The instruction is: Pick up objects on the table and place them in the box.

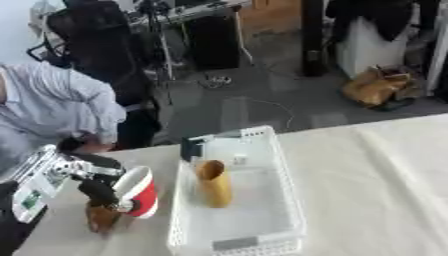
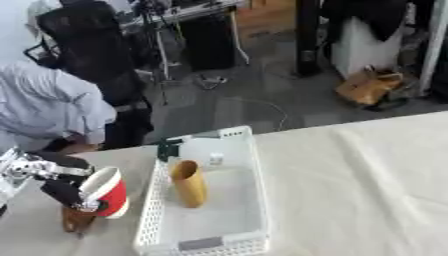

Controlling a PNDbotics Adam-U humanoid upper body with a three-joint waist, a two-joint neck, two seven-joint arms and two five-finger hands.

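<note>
A red paper cup with a white rim and white inside (image 1: 138, 192) is held by the left robot hand (image 1: 98, 192), whose black fingers are curled round the cup's side. The cup is tilted, its open mouth turned up and towards the robot's left, and it is held just left of the white perforated plastic basket (image 1: 289, 200), outside the basket's left wall. Directly under the hand and the cup, a small brown object (image 1: 101, 218) is seen on the counter (image 1: 376, 190), which is covered with a cream cloth; its shape cannot be made out, and whether it is touched by the fingers cannot be told.

Inside the basket, a tan cylindrical tube, apparently of cardboard (image 1: 213, 183), is seen standing nearly upright near the left wall, its open end up. A small white item (image 1: 240, 159) is seen on the basket floor towards the far end, and a dark object (image 1: 192, 148) is seen at the basket's far left corner; whether it stands inside the basket or just behind its wall cannot be told. The basket is set lengthwise, running away from the robot, on the left half of the counter.

The right robot hand is shown in neither view.

At the far left edge of the counter, a person in a pale striped shirt (image 1: 52, 107) is bent forward, touching none of these things.
</note>
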